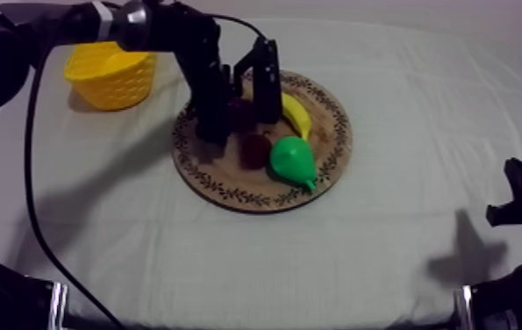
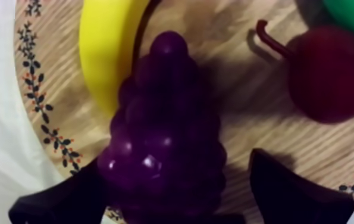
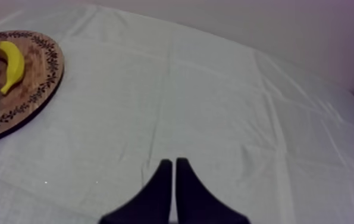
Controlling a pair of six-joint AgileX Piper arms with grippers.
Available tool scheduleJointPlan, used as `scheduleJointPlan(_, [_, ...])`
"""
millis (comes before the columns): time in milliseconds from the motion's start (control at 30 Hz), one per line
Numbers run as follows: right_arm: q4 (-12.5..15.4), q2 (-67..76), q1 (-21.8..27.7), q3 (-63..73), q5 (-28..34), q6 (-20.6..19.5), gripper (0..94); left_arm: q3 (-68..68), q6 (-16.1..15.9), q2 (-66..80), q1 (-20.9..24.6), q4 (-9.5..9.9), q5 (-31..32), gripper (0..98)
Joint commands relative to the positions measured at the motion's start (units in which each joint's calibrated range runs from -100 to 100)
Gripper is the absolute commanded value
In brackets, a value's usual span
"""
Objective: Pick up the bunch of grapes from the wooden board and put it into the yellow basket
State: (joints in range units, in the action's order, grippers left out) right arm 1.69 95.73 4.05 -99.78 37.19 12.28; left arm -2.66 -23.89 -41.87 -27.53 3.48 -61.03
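I see four toy fruits lying close together. The yellow banana curves along the far side, just behind the green pear, which lies on its side with its narrow end toward the near right. The small red fruit, with a thin curved stem, sits just left of the pear. A creased grey-white cloth covers the tabletop.

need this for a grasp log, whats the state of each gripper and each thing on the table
left gripper: open, one finger at each side of the bunch of grapes
right gripper: shut on nothing, over bare cloth
bunch of grapes: lying on the wooden board
banana: on the board, right beside the grapes
small red fruit: on the board
pear: on the board
yellow basket: upright, off the board
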Motion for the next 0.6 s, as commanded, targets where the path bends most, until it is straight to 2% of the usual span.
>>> scheduleJointPlan(0, [0.0, 0.0, 0.0, 0.0, 0.0, 0.0, 0.5, -0.4, 0.0, -0.3, 0.0, 0.01, -0.2, 84.6])
scheduleJointPlan(333, [0.0, 0.0, 0.0, 0.0, 0.0, 0.0, 0.5, -1.2, 0.0, -0.7, 0.1, -0.04, -0.5, 80.8])
scheduleJointPlan(400, [0.0, 0.0, 0.0, 0.0, 0.0, 0.0, 0.5, -1.2, 0.1, -0.6, 0.2, -0.08, -0.5, 75.9])
scheduleJointPlan(567, [0.0, 0.0, 0.0, 0.0, 0.0, 0.0, 0.5, -1.5, 0.3, -0.5, 0.4, -0.42, -0.5, 56.0])
